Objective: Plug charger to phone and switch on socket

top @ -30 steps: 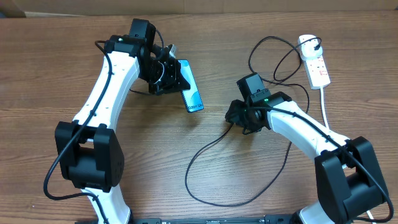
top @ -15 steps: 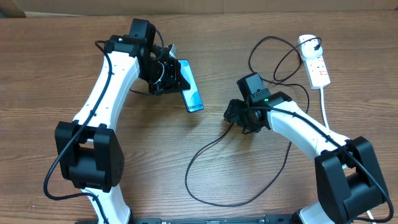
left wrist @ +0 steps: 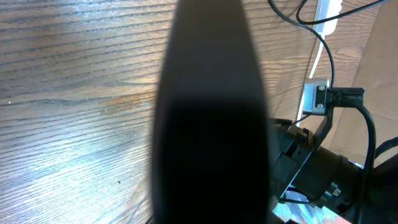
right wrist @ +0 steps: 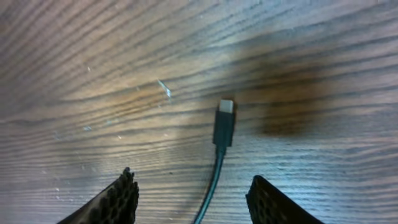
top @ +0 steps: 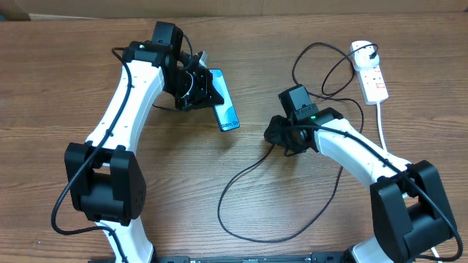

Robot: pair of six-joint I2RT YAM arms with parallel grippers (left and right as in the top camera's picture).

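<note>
Clamps slim blue-screened smartphone (top: 227, 109) in left gripper (top: 205, 91), upper centre; straddles thin black cable's connector tip (right wrist: 224, 123) with right gripper (right wrist: 198, 194) fingers apart, ungripped; leaves plugging-in and white power strip (top: 373, 77) switching undone.

One phone (top: 229, 114), one charger (right wrist: 222, 129), one socket (top: 373, 77)

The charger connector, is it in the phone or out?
Out. The charger connector lies bare on the table, under the open right end effector; the phone is apart.
</note>
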